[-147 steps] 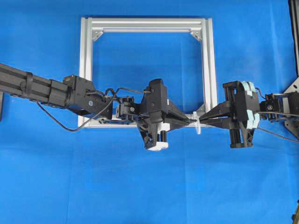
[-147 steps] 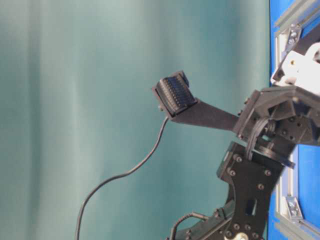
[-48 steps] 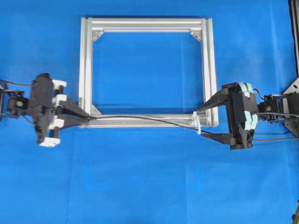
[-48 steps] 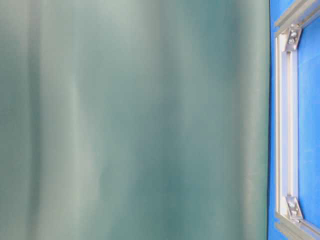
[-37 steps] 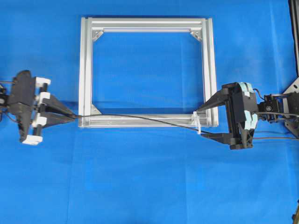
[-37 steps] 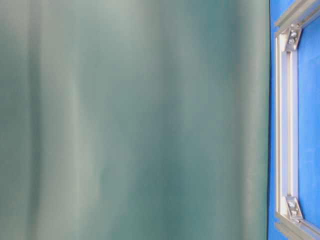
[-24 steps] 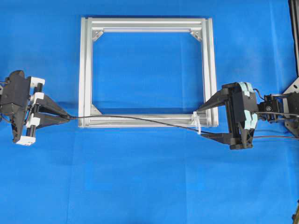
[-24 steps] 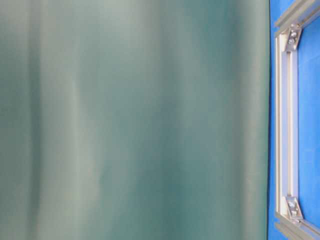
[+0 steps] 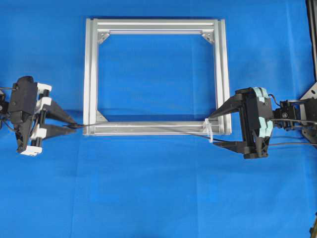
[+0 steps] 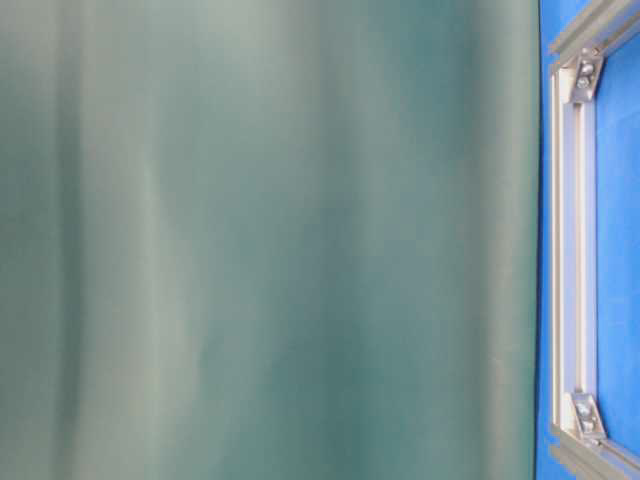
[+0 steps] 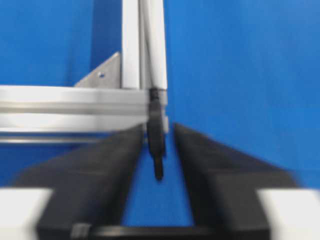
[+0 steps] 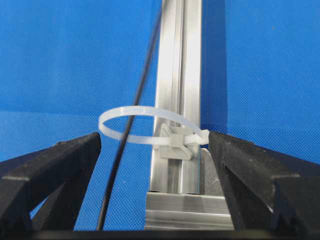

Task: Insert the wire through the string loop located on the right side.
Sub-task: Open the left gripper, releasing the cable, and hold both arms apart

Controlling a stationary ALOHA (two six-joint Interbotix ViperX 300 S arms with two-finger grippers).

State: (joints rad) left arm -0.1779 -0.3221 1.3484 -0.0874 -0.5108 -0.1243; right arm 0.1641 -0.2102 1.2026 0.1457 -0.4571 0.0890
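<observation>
So the wire (image 9: 148, 130) is lying along the near rail of the silver frame (image 9: 90, 74), running left to right, and it's passing through the white loop (image 9: 210, 132) at the frame's near right corner. In the right wrist view you can see the thin black line going right through the ring of the loop (image 12: 145, 125), so that part looks threaded.

The left gripper (image 9: 73, 125) is sitting just off the frame's near left corner with its jaws parted. The plug end of the wire (image 11: 156, 135) is hanging in the gap between the two fingers (image 11: 100, 170), and the view is blurry, but neither finger seems to be pressing on it.

The right gripper (image 9: 214, 131) is parked just right of the loop with its jaws spread wide, one finger (image 12: 55, 165) on each side of the loop, not touching it or the wire.

The table-level view is only showing a green curtain (image 10: 270, 240) and a strip of the frame.
</observation>
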